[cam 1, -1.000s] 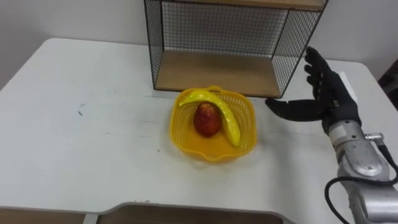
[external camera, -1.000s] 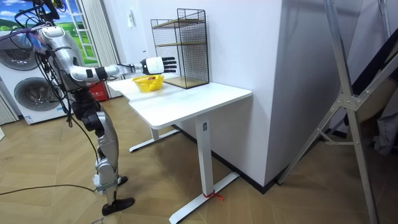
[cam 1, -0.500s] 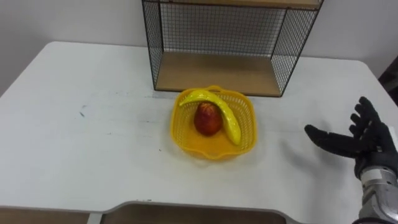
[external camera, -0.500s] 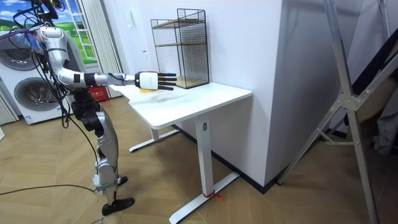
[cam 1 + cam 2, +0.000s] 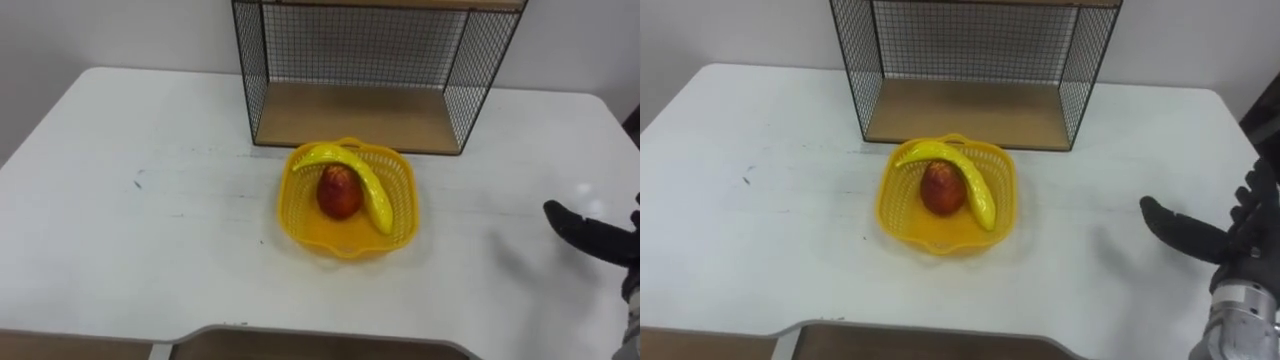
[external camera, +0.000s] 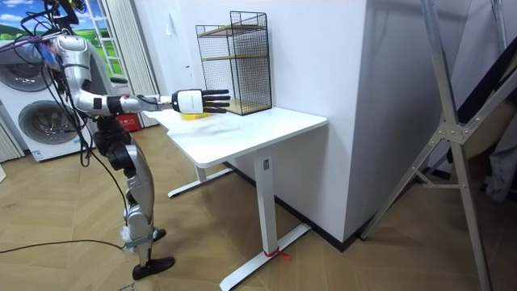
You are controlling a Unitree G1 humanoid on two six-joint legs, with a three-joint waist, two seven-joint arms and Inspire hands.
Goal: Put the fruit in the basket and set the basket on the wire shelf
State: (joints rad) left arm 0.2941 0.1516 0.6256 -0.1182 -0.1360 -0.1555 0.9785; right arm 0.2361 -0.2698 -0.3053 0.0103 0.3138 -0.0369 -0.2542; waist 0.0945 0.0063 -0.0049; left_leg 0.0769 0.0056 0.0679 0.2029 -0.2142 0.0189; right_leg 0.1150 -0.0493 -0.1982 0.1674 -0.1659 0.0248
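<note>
A yellow plastic basket [image 5: 401, 205] [image 5: 890, 205] sits on the white table [image 5: 150, 230] just in front of the wire shelf [image 5: 362, 115] [image 5: 960, 105]. Inside it lie a red apple [image 5: 340, 193] [image 5: 941, 187] and a yellow banana [image 5: 370, 190] [image 5: 970, 185] that arches over the apple. My right hand [image 5: 597, 236] [image 5: 1230, 240] hovers open at the table's right side, well apart from the basket, thumb pointing toward it. In the room view the right hand [image 6: 194, 101] reaches out over the table, in front of the basket [image 6: 191, 115].
The wire shelf has a wooden floor board [image 5: 350, 118] and black mesh walls [image 5: 248, 70], with its front open toward the basket. The table's front edge has a curved cut-out [image 5: 300, 335]. A washing machine [image 6: 36, 121] stands behind the robot in the room view.
My right hand has drawn back from beside the shelf and basket, down and to the right, toward the table's right edge. Basket and fruit have not moved.
</note>
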